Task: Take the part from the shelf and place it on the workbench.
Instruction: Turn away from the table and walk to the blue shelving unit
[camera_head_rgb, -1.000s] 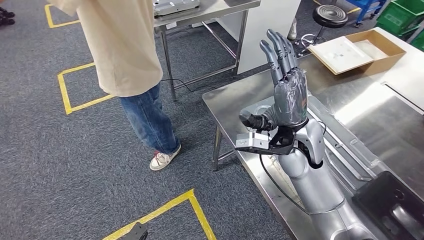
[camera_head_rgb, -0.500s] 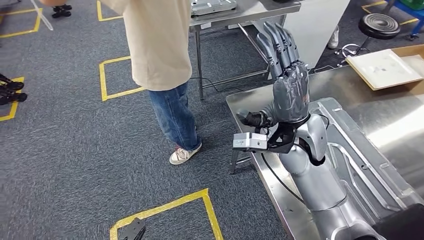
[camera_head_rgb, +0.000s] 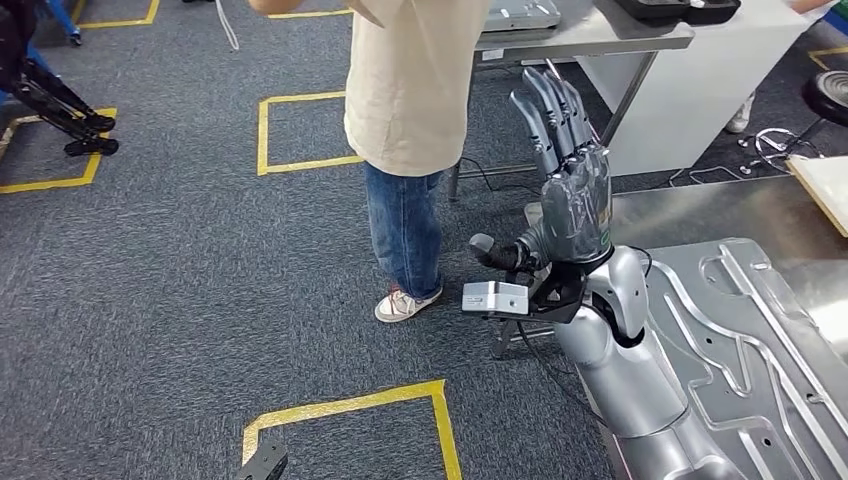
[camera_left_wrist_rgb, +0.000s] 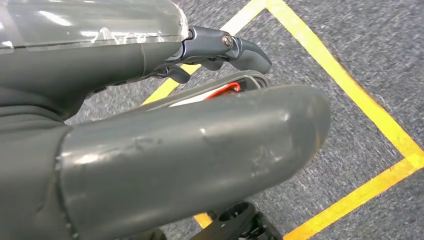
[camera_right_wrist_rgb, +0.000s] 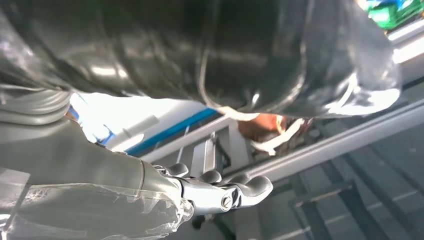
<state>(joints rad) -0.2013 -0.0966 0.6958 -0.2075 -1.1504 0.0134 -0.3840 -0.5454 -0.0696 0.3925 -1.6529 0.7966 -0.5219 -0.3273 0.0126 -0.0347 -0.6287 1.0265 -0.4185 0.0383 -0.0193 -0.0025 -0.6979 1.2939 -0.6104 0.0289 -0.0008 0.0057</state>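
A large stamped silver metal part (camera_head_rgb: 745, 335) lies flat on the steel workbench (camera_head_rgb: 690, 205) at the right of the head view. My right hand (camera_head_rgb: 565, 170) is raised upright over the bench's far-left corner, fingers straight and apart, holding nothing; its fingertips (camera_right_wrist_rgb: 225, 192) also appear in the right wrist view. My left hand (camera_left_wrist_rgb: 165, 125) hangs low over grey carpet with yellow tape lines, thumb and fingers loosely extended, nothing in it.
A person in a beige shirt and jeans (camera_head_rgb: 410, 150) stands on the carpet just left of the bench corner. Behind stands another metal table (camera_head_rgb: 590, 35) with a white cabinet (camera_head_rgb: 690, 95). Yellow floor squares (camera_head_rgb: 350, 410) mark the carpet.
The camera has turned left, so the bench, the part and the person have slid right in the picture. My right arm stays raised with the hand still spread.
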